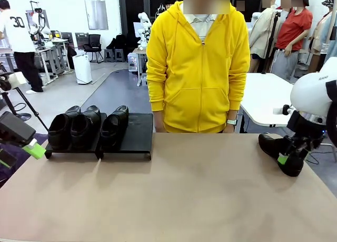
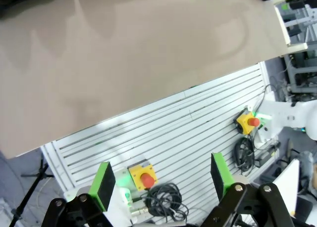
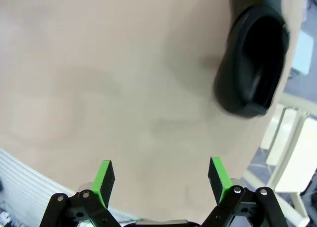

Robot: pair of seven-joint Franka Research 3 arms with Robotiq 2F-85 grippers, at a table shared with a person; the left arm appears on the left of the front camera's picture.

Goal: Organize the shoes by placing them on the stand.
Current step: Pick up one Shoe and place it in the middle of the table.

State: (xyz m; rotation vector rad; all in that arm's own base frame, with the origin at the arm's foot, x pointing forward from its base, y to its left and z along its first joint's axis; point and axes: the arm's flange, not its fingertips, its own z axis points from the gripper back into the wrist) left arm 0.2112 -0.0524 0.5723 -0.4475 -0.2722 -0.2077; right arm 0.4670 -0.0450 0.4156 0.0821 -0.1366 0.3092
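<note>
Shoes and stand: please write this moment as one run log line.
stand: three shoes on it | fourth shoe: on table, right | left gripper: open, empty | right gripper: open, empty

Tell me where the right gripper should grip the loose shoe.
Probably the shoe's collar wall, coming from above: it sits upright on the table with its mouth open upward, so one finger could drop inside and one outside. The right gripper is open and empty, beside it.

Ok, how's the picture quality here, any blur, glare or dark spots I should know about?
Front view: sharp and evenly lit, though the black shoes on the stand show little detail. Right wrist view: the lone shoe is slightly smeared. Left wrist view: soft shadows cross the table, straight edges bow slightly.
</note>
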